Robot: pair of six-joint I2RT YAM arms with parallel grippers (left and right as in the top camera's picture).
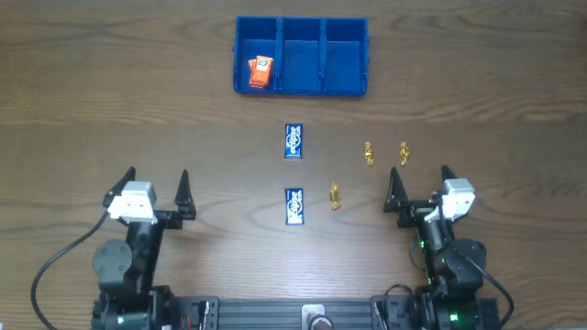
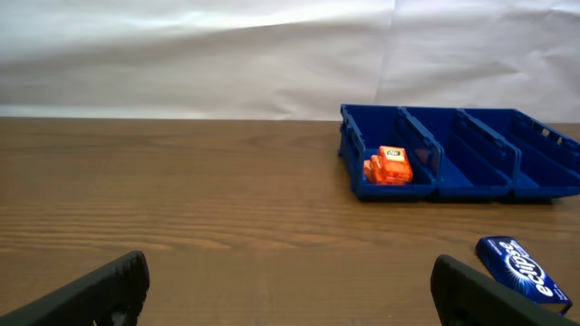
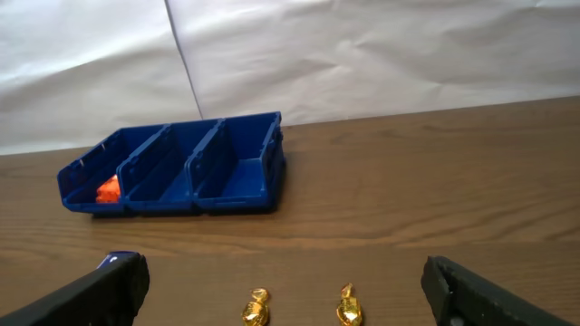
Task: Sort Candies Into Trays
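At the bases, left gripper (image 1: pixel 156 174): jaws spread wide with nothing between them, over bare brown wood-grain table (image 1: pixel 73 110). I judge that no pick has begun.
Right gripper (image 1: pixel 419 171): equally wide apart and empty, and it is the arm closest to the gold sweets.
Near row, flat blue foil-wrapped bar (image 1: pixel 293 205): lies flat on the table between my two arms. I worry the fingertips will skate over its low edges and shove it rather than pinch it.
Near row, small gold twist-wrapped candy (image 1: pixel 335 195): just beside that bar. Closing on either one could knock the other, and a crinkly twist may slip out mid-lift.
Shared middle: either arm could reach these pieces, so sending both in together risks a clash.
Farther row, second blue bar (image 1: pixel 293 140): same flat lie, same sliding risk.
Farther row, inner gold candy (image 1: pixel 368 153) and outer gold candy (image 1: pixel 404 152): near each other, ahead of the right gripper. Catching one could flick its neighbour away.
Far end, blue plastic three-compartment tray (image 1: pixel 303 92): orange wrapped candies (image 1: pixel 260 73) sit in the compartment on the left arm's side, and the other two look empty. A release over a divider, or from too high, could bounce a piece into the wrong bin. A low approach could bump the wall and shift the tray.
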